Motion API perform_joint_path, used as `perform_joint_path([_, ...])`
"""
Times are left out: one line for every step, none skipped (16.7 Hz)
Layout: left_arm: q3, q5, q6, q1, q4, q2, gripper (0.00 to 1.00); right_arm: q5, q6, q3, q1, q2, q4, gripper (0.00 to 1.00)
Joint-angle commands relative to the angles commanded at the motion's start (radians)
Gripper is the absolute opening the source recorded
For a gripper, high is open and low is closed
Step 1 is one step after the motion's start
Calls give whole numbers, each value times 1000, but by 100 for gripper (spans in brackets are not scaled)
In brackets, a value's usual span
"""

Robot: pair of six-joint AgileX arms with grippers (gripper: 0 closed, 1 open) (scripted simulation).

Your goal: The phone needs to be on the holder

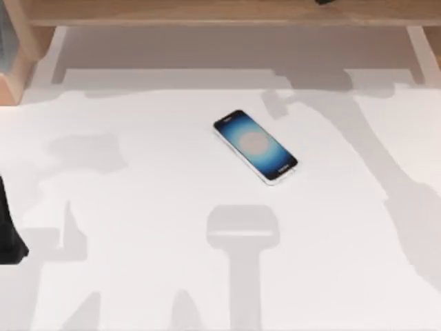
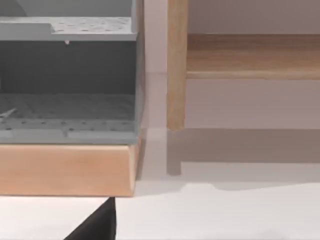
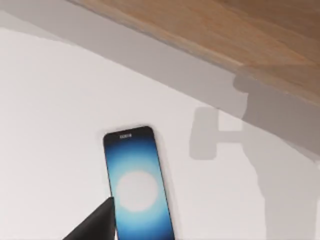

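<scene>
One phone [image 1: 255, 146] lies flat, screen up, mid tabletop [image 1: 138, 276]. Right tool [image 3: 95, 225] is away from it, grip state can't tell. Best approach: line up w/ its long edges, descend slow.

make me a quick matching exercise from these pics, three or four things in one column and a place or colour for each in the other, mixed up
Things:
1. phone
2. wooden shelf
3. grey bin
4. table

Descriptions:
A. white surface crossed by grey shadows
B. lying flat near the table's middle, blue screen up
C. tan board along the far edge in the top view
D. on a wooden ledge in the left wrist view

Pairs: 1-B, 2-C, 3-D, 4-A
</scene>
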Motion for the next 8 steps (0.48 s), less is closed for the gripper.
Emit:
perform_joint_path([0, 0, 0, 0, 0, 0, 100, -2, -6, 92, 17, 102, -56, 100])
perform_joint_path([0, 0, 0, 0, 0, 0, 100, -2, -12, 180, 32, 201, -110, 100])
perform_joint_path([0, 0, 0, 0, 0, 0, 100, 0, -19, 263, 46, 296, -162, 100])
perform_joint_path([0, 0, 0, 0, 0, 0, 100, 3, -27, 343, 59, 388, -212, 100])
perform_joint_path([0, 0, 0, 0, 0, 0, 100, 7, -35, 418, 71, 475, -259, 100])
perform_joint_path([0, 0, 0, 0, 0, 0, 100, 13, -44, 486, 81, 554, -302, 100])
perform_joint_path([0, 0, 0, 0, 0, 0, 100, 19, -52, 548, 90, 627, -341, 100])
perform_joint_path([0, 0, 0, 0, 0, 0, 100, 25, -60, 605, 98, 695, -378, 100])
